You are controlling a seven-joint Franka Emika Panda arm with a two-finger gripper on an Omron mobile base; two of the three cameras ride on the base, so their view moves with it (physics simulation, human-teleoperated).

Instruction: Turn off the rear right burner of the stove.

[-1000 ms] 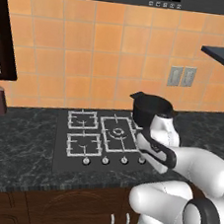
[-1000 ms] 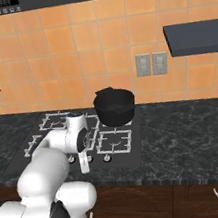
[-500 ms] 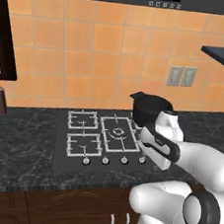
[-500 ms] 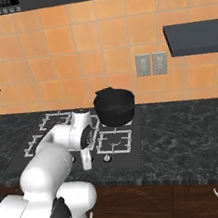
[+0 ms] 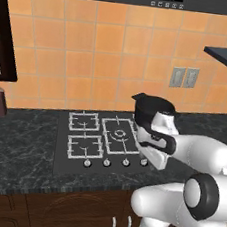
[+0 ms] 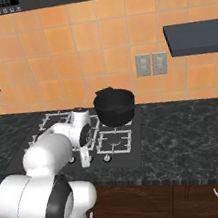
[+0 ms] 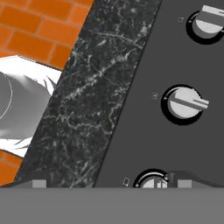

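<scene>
**Pincer low over the knob row at the stove's front right**

I see the stove (image 5: 112,150) as a flat black glass slab set into the dark marbled counter (image 5: 15,146), against an orange tiled wall. Its grates are light-grey wire: four small square ones at the corners and a larger one with concentric rings in the middle. The rear right burner (image 6: 117,121) sits at the back right corner of the glass and is almost wholly covered by a black pot (image 6: 113,106) standing on it; from the right base view I can make out only slivers of grate under the pot's base.

A row of small round silver knobs (image 5: 106,162) runs along the stove's front edge. In the hand view two of them show clearly, each with a raised bar across its face, the middle knob (image 7: 183,104) ringed in black. A third knob (image 7: 153,180) sits at the bottom edge, just at the pincer (image 7: 105,183).

The two finger tips (image 7: 40,183) barely rise into that view, well apart from each other, so I read the pincer as wide and holding nothing. From the base views, the arm's hand hangs low over the front right part of the stove.
</scene>
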